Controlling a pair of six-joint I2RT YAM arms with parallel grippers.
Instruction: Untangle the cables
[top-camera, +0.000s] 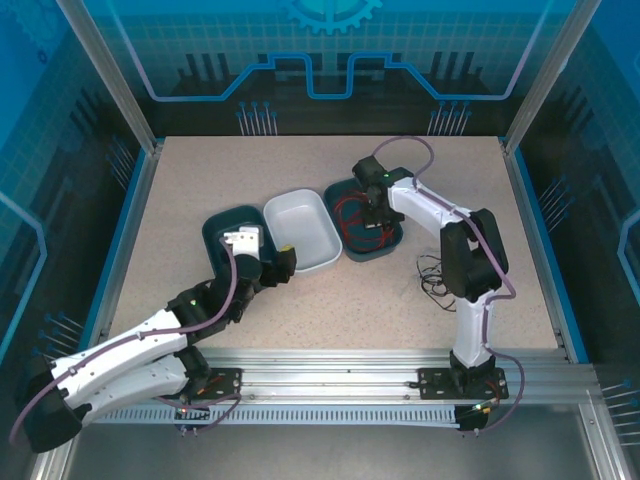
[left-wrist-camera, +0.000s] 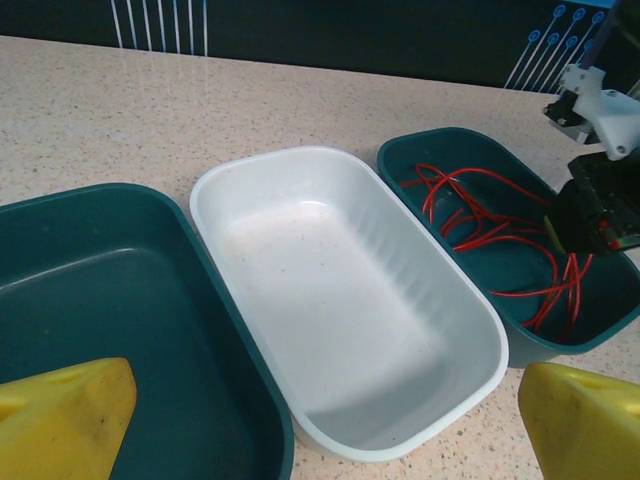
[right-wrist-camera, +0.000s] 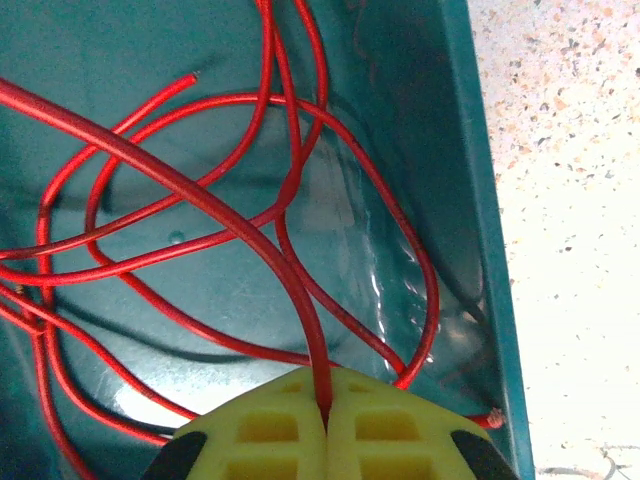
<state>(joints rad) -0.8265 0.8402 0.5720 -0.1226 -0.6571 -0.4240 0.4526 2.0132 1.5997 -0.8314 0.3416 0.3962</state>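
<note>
the right gripper (right-wrist-camera: 325, 412) is pressed together and pinches one red cable (right-wrist-camera: 232, 228) between its yellow fingers. it is down inside the teal tray (right-wrist-camera: 470, 150) that sits just to the right of the white tray (left-wrist-camera: 350, 330). the other red cables (left-wrist-camera: 480, 215) lie in loose loops in that same teal tray. some loops cross over each other.

a small bunch of thin black cables (top-camera: 435, 278) lies on the surface (top-camera: 200, 180), further right of the white tray and past the red ones.

the left gripper (left-wrist-camera: 320, 400) is spread wide and holds nothing. it hangs near the front edge of the white tray. the white tray has nothing in it, and so does the second teal tray (left-wrist-camera: 100, 300) on its left.

it looks like the step is sorting by colour, with the red cables going in one tray. next, i think the right gripper has to let go of the red cable and lift straight up, so no loop comes along with it. then the black bunch needs picking up, one thin cable at a time.
</note>
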